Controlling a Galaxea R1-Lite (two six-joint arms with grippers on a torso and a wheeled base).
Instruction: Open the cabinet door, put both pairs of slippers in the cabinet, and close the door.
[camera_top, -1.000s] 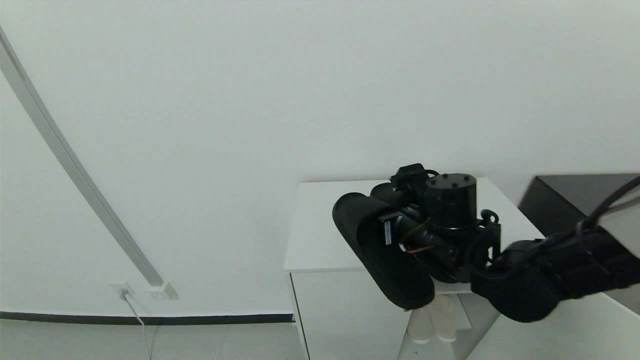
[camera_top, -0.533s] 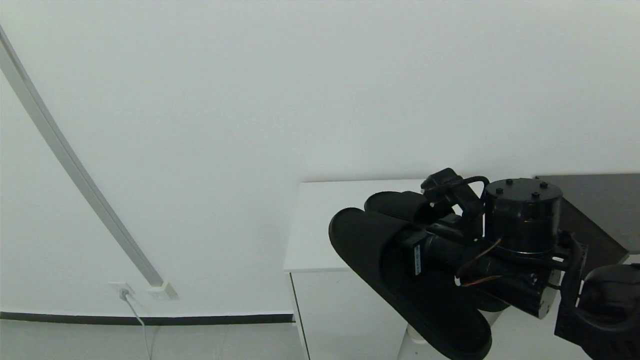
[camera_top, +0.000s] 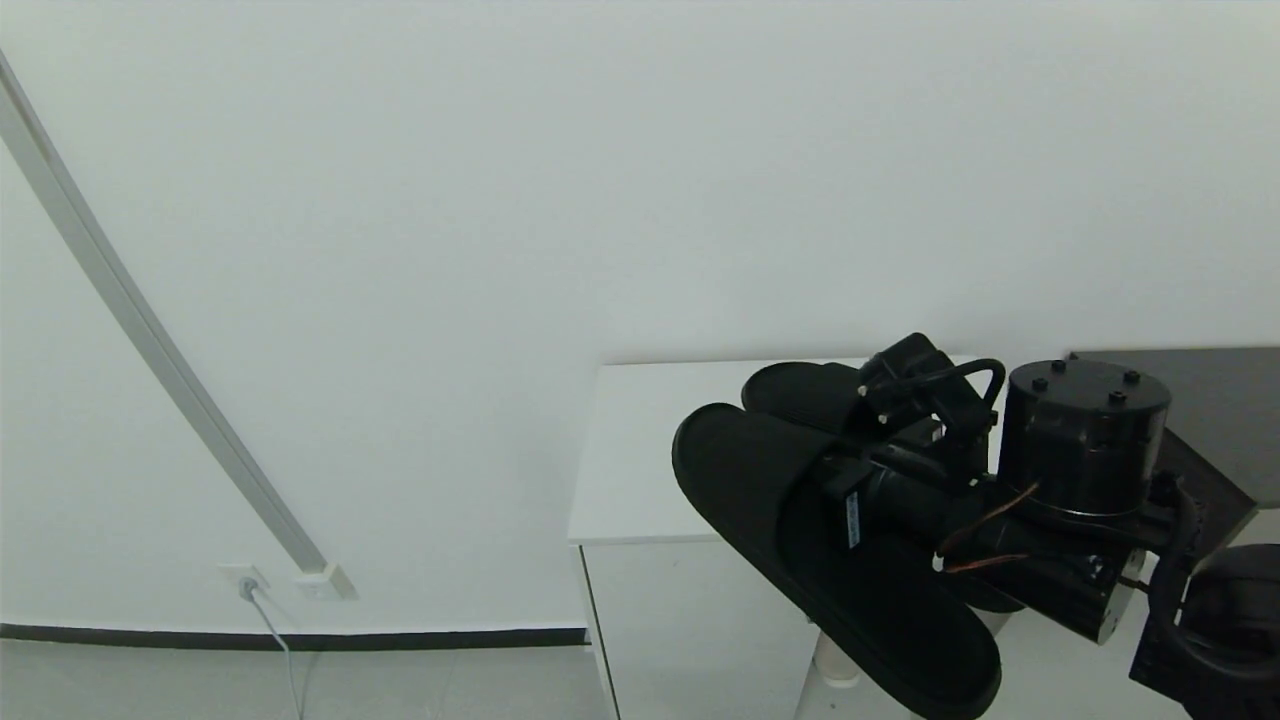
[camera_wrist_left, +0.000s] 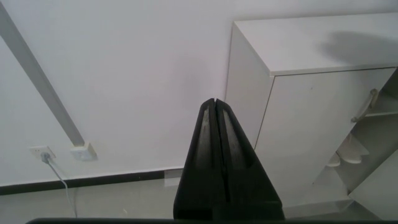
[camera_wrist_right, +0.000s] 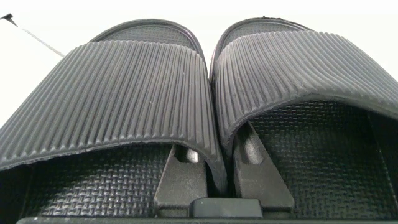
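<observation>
While the right gripper (camera_wrist_right: 217, 167) is clenched on the pair of black slippers (camera_top: 840, 560), one finger (camera_wrist_right: 181, 180) lies under each ribbed strap, pinching the two inner walls together between them. Toes lead away from the wrist. Seen from the head camera, the pair's long axis runs on a slant: toes high over the white cabinet (camera_top: 640, 450) top, heels low in front of its face.

Left gripper (camera_wrist_left: 215, 112): fingers pressed together, holding nothing, off toward the cabinet's left side and well apart from the load.

Cabinet: left door shut, with a pale handle (camera_wrist_left: 368, 104) at its inner edge. The compartment beside it (camera_wrist_left: 379, 134) stands open and shelved, and a pale pair of slippers (camera_wrist_left: 347, 151) is already on a shelf.

Key relation: the opening lies below and behind the held pair. The right arm is the nearer and carries the load. Judgement: the pair must drop below the top's front edge and level out, toes first, before going in. As tilted, the toes risk catching the top.
</observation>
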